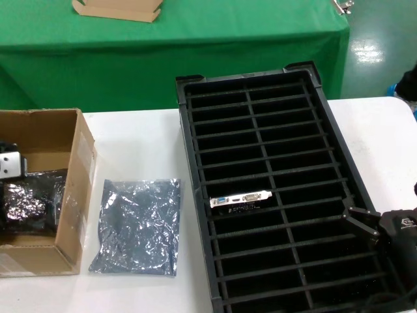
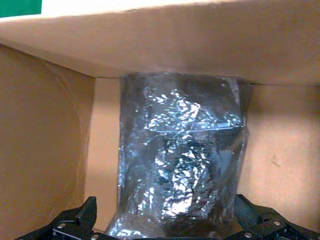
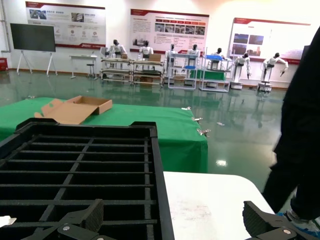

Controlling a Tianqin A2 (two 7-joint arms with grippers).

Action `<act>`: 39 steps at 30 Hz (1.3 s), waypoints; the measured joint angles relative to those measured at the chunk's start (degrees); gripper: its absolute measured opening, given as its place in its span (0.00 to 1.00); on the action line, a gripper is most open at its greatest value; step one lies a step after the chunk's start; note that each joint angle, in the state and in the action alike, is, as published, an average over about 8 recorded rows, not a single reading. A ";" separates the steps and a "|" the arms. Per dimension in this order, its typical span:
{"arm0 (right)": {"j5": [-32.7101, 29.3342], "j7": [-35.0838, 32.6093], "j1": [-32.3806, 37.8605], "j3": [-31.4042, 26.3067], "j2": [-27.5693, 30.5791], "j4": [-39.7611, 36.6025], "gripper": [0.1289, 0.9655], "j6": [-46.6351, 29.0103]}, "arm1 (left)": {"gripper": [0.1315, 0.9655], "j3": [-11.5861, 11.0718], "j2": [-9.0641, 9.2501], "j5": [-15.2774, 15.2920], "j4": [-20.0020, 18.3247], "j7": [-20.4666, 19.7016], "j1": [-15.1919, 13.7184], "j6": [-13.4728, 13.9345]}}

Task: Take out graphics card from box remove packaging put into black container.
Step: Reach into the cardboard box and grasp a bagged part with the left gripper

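Observation:
The brown box (image 1: 62, 140) stands open at the table's left. My left gripper (image 1: 12, 171) is inside it. In the left wrist view it (image 2: 167, 222) is open, with its fingers (image 2: 82, 216) on either side of a wrinkled silver bag (image 2: 182, 165) holding a dark item. An empty silver bag (image 1: 137, 225) lies flat on the table beside the box. A graphics card (image 1: 241, 199) with a silvery bracket stands in a slot of the black container (image 1: 189, 156). My right gripper (image 1: 365, 225) is open and empty over the container's right rim (image 3: 157, 170).
A green-covered table (image 1: 195, 39) stands behind, with a flat tan cardboard tray (image 1: 117, 8) on it. The white table (image 1: 378, 150) shows to the right of the container. A person in dark clothes (image 3: 300, 140) stands at that table's right end.

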 joint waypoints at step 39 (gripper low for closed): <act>0.00 0.00 0.00 0.00 0.00 0.00 1.00 0.00 | 0.75 -9.98 1.38 6.61 2.20 0.66 4.47 -8.52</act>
